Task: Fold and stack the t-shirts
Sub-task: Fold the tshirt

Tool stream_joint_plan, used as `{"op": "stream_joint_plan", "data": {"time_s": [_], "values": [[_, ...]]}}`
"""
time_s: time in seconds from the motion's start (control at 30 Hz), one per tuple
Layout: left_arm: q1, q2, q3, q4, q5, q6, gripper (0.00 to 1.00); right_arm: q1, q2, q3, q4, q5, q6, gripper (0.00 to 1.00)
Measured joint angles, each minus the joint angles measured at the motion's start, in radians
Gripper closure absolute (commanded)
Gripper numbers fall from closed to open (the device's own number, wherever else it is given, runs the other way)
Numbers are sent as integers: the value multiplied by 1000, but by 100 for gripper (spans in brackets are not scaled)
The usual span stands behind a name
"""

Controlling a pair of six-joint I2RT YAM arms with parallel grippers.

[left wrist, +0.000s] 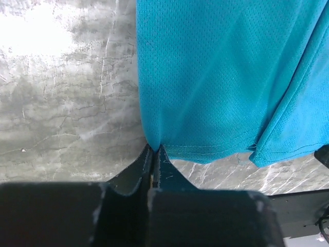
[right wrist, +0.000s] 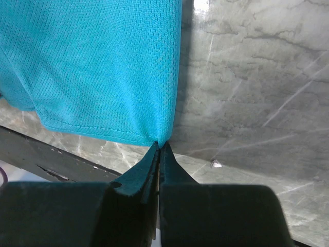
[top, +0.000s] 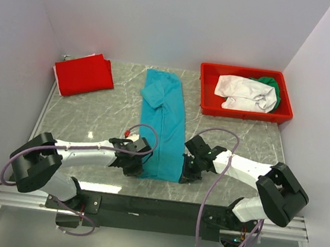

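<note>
At hem corners | teal t-shirt (top: 163, 126) pinched | left end effector (left wrist: 154, 148), right end effector (right wrist: 160, 144)

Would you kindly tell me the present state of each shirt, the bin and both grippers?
teal t-shirt: folded into a long strip, lying flat, both near corners pinched.
red t-shirt: folded, lying flat at the far left.
white t-shirt: crumpled, unfolded, in the bin.
green t-shirt: crumpled, mostly hidden by the white one.
red bin: upright, holding two shirts.
left gripper: shut on the teal hem corner.
right gripper: shut on the other corner.
</note>
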Motion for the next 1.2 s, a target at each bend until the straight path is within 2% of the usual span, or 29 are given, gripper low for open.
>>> {"op": "stream_joint_plan", "data": {"time_s": [0.2,0.5,0.77,0.93,1.2], "values": [[-48,-13,0,-27,-20,-19,99,2,-38,-1,-40,2,-2,100],[-114,-138,15,-172,-35,-74,99,2,-232,-35,-117,-6,8,100],[-112,-257,122,-201,-117,-93,99,2,-258,92,-213,43,14,100],[-60,-217,132,-178,-141,-73,99,2,-206,190,-213,102,17,100],[158,-138,179,-95,-136,72,99,-27,-24,342,-193,163,13,100]]}}
